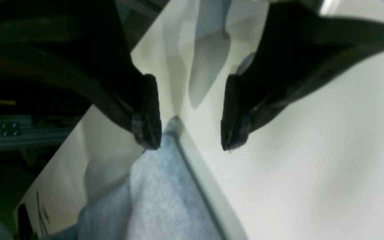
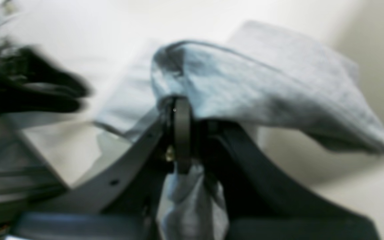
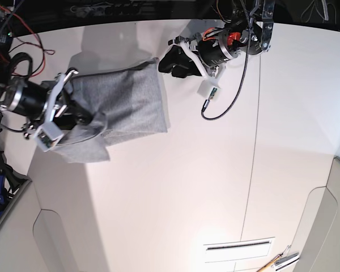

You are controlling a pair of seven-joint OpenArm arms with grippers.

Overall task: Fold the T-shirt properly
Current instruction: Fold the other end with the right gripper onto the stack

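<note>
Grey T-shirt [image 3: 124,105] pinched in right hand [image 3: 82,116], beside parted left hand [image 3: 173,62]

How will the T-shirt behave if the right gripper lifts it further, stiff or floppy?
Probably floppy: in the right wrist view the T-shirt drapes and sags over the right gripper, shut on a bunch of it. Likely light, since the lifted fold holds off the table. Free edges would probably trail; the left gripper is open, holding nothing.

Heather-grey T-shirt [image 3: 124,105], partly folded, plain side up, apparently lifted at 1 edge
</note>
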